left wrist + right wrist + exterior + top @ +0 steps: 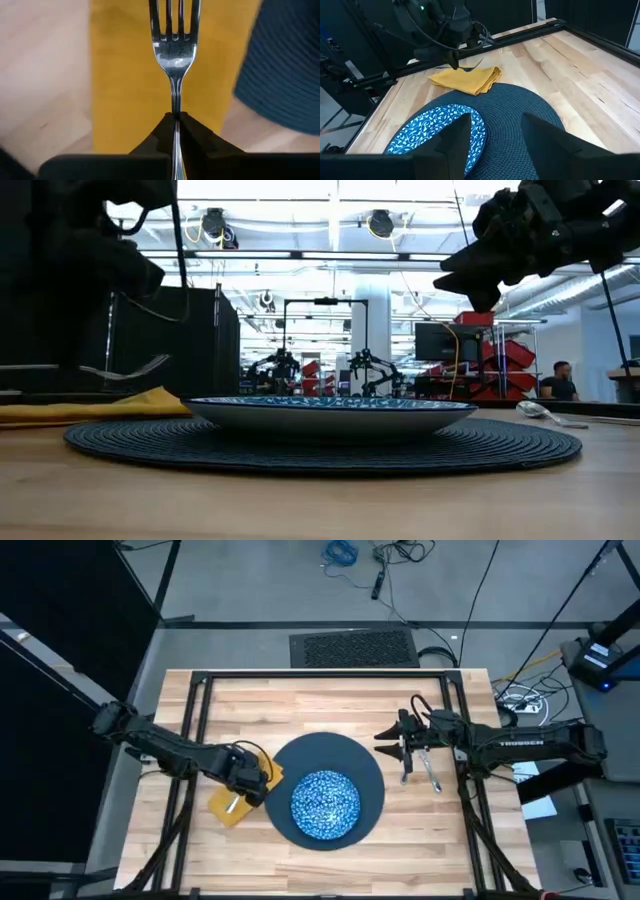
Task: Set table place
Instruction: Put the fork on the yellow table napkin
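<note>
Fork (173, 55) is hanging over the yellow napkin (238, 798) at the plate's (372, 772) nine o'clock, pinched by the left gripper (176, 120); lowering it flat is advisable; right gripper (492, 131) is waiting spread.

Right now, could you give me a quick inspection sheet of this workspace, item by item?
Surface: pale wood table, black frame.
Job's things: blue speckled dish on the dark round mat; yellow napkin beside the mat; knife and spoon on the other side.
Clutter: nothing seen.
Grippers: left gripper shut on the fork above the napkin; right gripper open, raised near the knife and spoon.
Cables: loose ones on the floor.
Surroundings: workshop, a person far behind.
</note>
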